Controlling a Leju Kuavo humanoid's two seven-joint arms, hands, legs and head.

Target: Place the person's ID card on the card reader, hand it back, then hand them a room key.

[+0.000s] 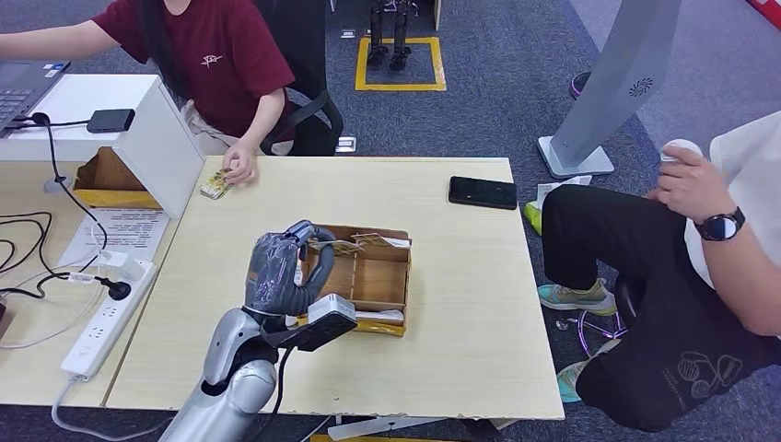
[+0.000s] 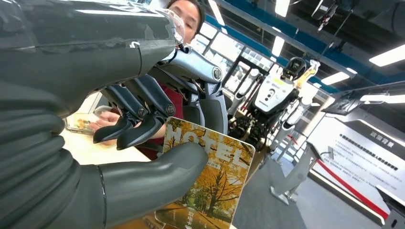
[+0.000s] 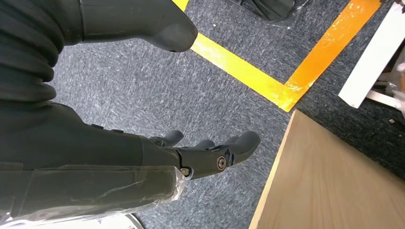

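Left wrist view: left hand [image 2: 143,124] pinches the room key [image 2: 210,179] (thumb in front, fingers behind).

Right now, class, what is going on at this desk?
The robot's left hand holds a hotel room key card between thumb and fingers, above the cardboard box on the table. The person in the dark red shirt rests a hand on a small card at the table's far edge. The right hand hangs empty over the carpet.
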